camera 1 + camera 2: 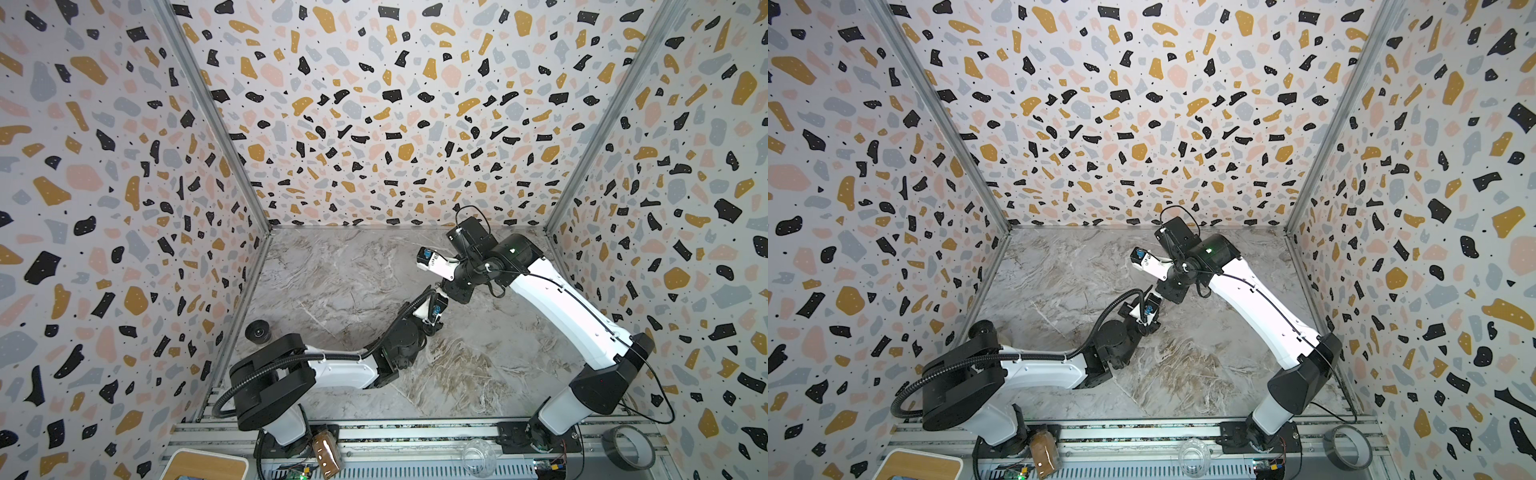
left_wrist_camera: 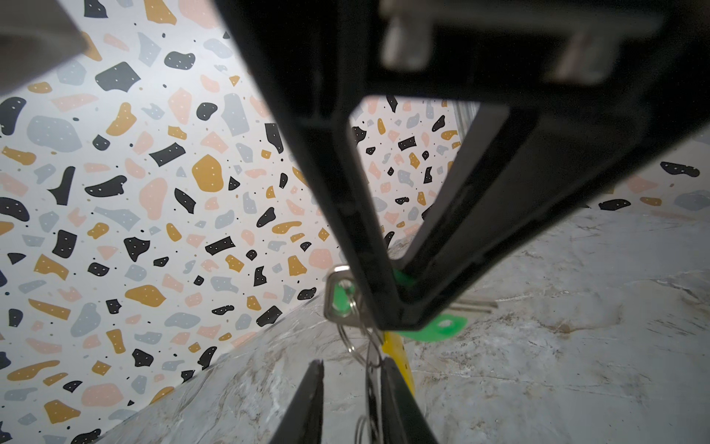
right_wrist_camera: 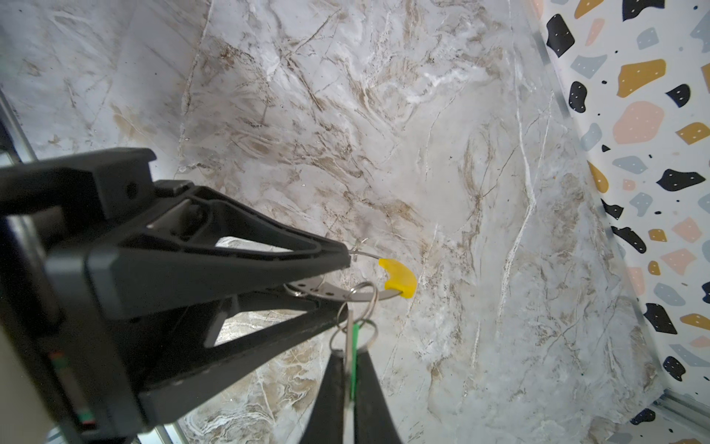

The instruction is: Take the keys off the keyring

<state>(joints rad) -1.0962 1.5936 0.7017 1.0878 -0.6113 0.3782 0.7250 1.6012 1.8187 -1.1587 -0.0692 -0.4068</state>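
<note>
Ideally, with the right gripper (image 3: 351,355) shut on the green-tagged key (image 2: 340,298) above the desk (image 3: 461,153), the left gripper (image 3: 345,283), slightly open around the keyring (image 3: 330,293), should clamp that hoop firmly before the key is drawn off along the rim.

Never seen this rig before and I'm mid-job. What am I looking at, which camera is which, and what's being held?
Two robot arms on a marble table, each ending in a two-finger gripper. Both top views look down from overhead; each wrist view looks along one arm's fingers. The right gripper is shut on the green-tagged key. The left gripper stands slightly open around the keyring, the hoop with the yellow sleeve.
</note>
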